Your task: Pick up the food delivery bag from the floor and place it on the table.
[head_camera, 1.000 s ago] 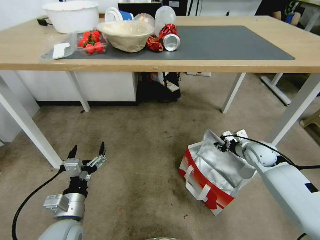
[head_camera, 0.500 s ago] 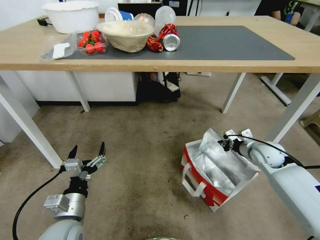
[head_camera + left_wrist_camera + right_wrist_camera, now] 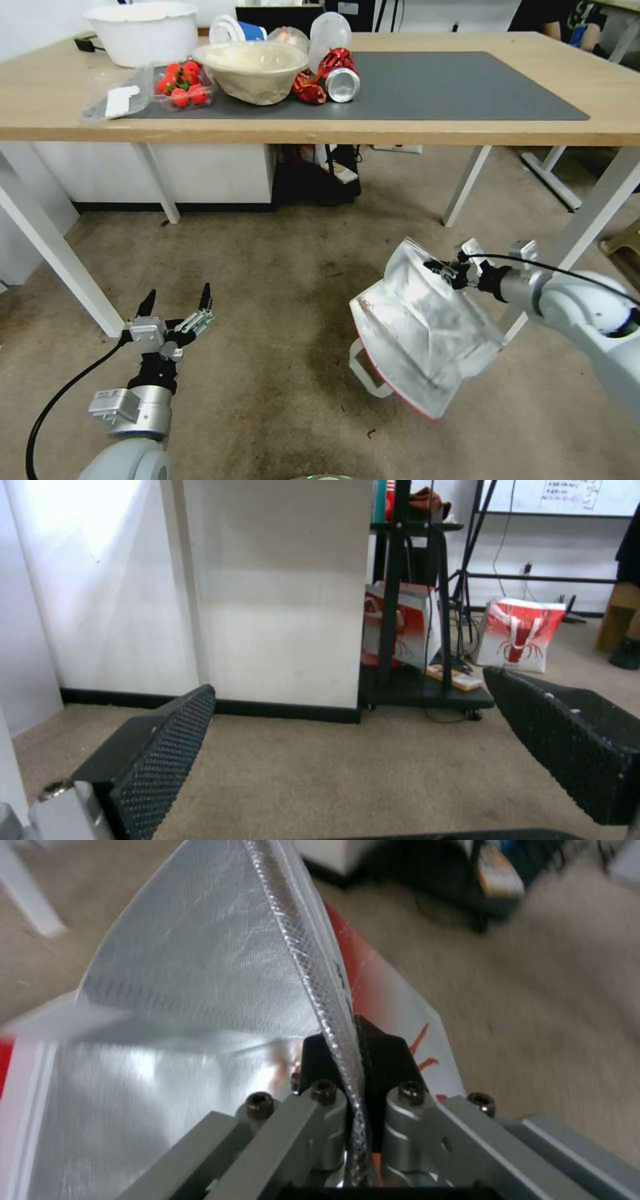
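Right end effector [image 3: 441, 270] clamped on crinkled foil rim of boxy food delivery bag [image 3: 417, 333].

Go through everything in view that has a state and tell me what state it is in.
Food delivery bag: open, tilted, lifted by its rim.
Right gripper: jaws shut on the bag's rim.
Left gripper: jaws open, holding nothing, low over the floor.
Can: lying on its side on the table.

Foil-lined bag [image 3: 420, 327] tilted, prob. off floor [image 3: 280, 280]
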{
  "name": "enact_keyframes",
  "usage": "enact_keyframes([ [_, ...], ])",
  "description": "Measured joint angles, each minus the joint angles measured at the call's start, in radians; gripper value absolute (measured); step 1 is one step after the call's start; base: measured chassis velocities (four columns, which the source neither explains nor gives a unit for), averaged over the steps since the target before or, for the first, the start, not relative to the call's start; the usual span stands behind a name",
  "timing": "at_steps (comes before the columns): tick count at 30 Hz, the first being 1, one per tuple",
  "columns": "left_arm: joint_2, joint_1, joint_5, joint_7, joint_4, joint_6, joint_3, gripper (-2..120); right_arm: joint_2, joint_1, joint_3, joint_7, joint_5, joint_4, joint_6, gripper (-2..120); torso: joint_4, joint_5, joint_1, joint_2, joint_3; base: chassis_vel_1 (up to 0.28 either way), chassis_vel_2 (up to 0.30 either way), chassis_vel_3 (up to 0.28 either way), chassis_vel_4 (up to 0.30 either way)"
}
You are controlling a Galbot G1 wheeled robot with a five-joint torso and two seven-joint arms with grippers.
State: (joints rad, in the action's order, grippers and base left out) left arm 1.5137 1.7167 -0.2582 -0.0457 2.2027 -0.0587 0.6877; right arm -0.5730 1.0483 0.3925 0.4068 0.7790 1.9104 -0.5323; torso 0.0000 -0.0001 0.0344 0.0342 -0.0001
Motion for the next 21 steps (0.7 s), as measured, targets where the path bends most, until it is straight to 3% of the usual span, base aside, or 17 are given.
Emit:
enact_keyframes([
  [10,-0.002,-0.002,0.0,-0.001,-0.003,-0.007,-0.001,100,0.144,0.025,0.074,0.098,0.174,0.122,0.129,0,0.0001,0.0001,0.0,0.0,0.0,0.0,0.0,0.0,0.0],
  [21,-0.006,-0.005,0.0,-0.001,-0.003,-0.008,0.0,100,0.207,0.044,0.123,0.163,0.225,0.172,0.176,0,0.0,-0.0001,0.0,0.0,0.0,0.0,0.0,0.0,0.0],
])
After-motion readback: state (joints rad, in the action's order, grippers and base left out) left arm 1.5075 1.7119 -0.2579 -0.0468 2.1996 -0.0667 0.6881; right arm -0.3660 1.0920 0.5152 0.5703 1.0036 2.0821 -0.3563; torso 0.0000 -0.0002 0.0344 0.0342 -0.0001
